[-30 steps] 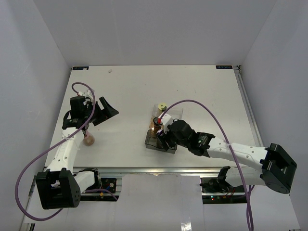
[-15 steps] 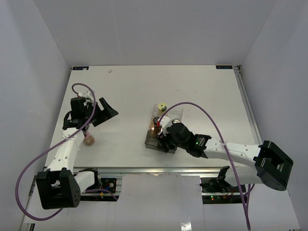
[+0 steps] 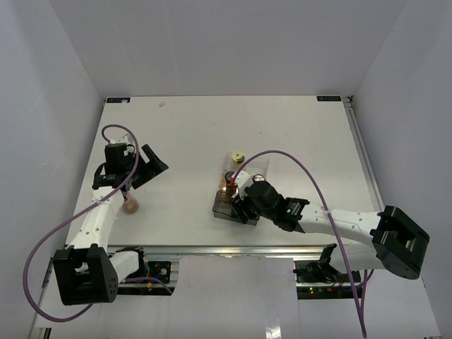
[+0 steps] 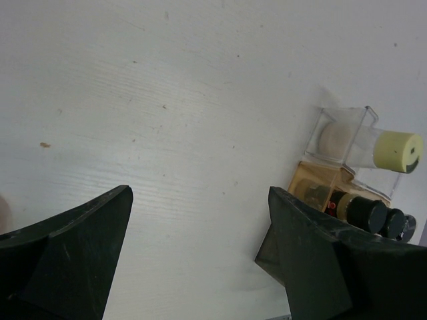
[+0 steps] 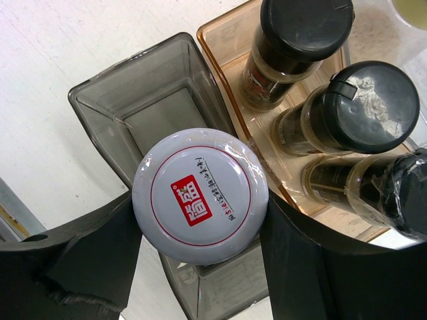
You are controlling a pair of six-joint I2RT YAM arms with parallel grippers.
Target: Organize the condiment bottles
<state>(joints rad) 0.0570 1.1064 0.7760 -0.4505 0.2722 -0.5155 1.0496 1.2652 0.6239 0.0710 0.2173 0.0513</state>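
You can count three black-capped bottles (image 5: 307,27) (image 5: 373,97) (image 5: 400,193), one white-capped bottle (image 5: 200,187), one yellow-green-capped bottle (image 4: 397,151) and one pink bottle (image 3: 130,205), six in all. You also have three bins: one smoky bin (image 5: 100,100), one amber bin (image 5: 220,40), one clear bin (image 4: 333,120).

A white rectangular table (image 3: 212,134) with a faint wood grain fills the scene, enclosed by plain pale grey walls (image 3: 212,42). A silver metal rail (image 3: 233,251) runs along its near edge. Just right of the table's centre, three small open-topped plastic bins stand touching in a row. The smoky grey translucent bin (image 5: 160,107) is nearest the rail, the amber translucent bin (image 5: 223,47) stands in the middle, and the clear colourless bin (image 4: 343,112) is farthest. A small dark label (image 3: 116,100) sits at the far left corner, and a tiny brown speck (image 4: 44,144) marks the tabletop.
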